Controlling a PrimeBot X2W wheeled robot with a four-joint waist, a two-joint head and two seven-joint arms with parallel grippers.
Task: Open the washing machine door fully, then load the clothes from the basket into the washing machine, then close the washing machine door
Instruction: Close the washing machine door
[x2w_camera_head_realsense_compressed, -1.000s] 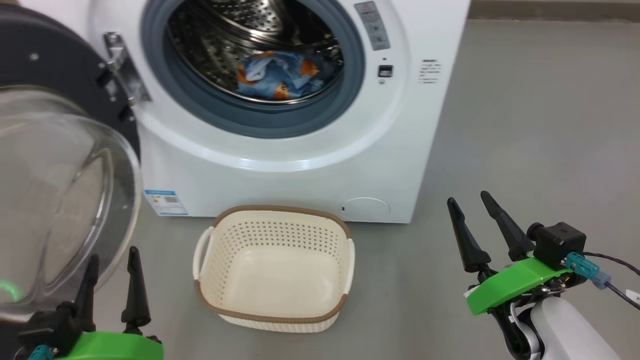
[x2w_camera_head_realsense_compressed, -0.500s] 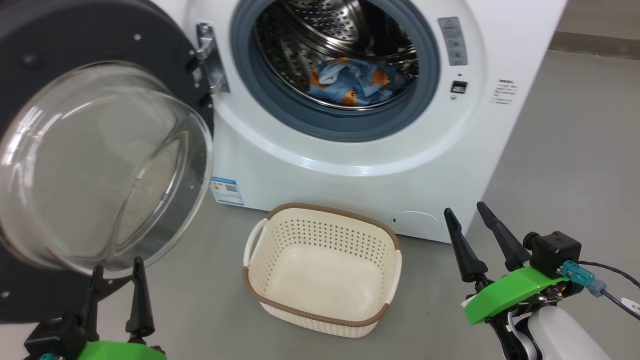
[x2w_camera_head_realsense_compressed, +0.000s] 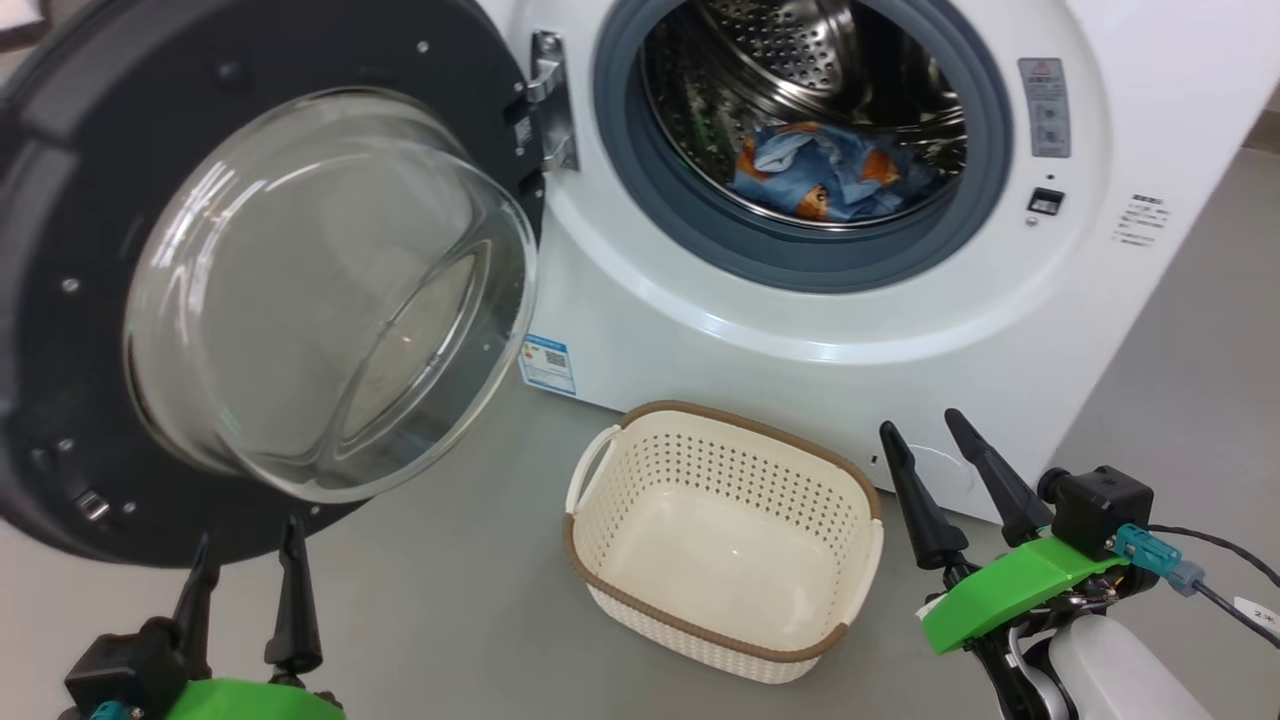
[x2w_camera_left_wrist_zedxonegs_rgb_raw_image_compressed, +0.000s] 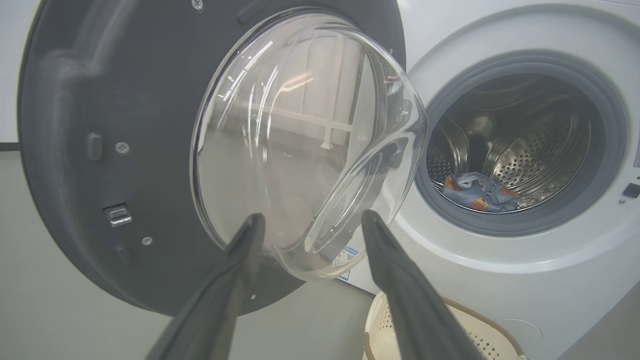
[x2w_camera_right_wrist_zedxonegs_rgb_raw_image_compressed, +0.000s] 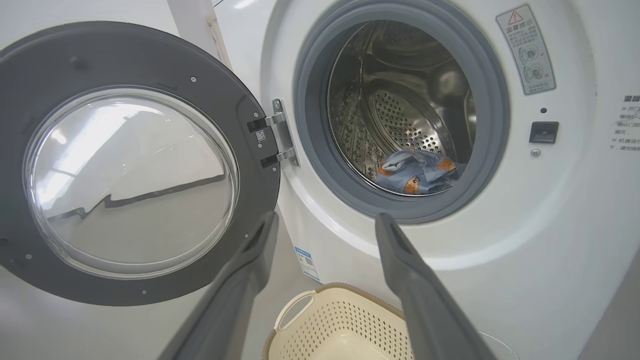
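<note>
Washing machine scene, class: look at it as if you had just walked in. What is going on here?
A robot's left pincer and right pincer hover open before the washing machine, holding nothing. The door stands wide open, the clothes lie in the drum, and the basket on the floor is empty. Only closing the door looks left to do.
</note>
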